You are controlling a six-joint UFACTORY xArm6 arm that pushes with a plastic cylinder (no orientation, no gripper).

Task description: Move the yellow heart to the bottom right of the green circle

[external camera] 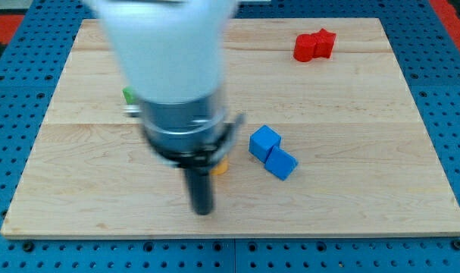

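The bench (pixel 351 114) was pale wood, planked, with a smooth matt finish and visible grain. Around it lay a blue perforated board (pixel 449 91), looking like painted metal. The blue block (pixel 273 152) and the red block (pixel 314 45) looked like matt plastic. The arm's housing (pixel 165 45) was smooth white plastic above a grey metallic collar (pixel 180 125); the rod (pixel 200 186) was dark and matt.

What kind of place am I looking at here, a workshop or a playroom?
Most likely a robotics lab test bench. A wooden board lies on a blue perforated mounting plate, a robot arm's rod ends in my tip, and small coloured blocks, like the red block, sit about.
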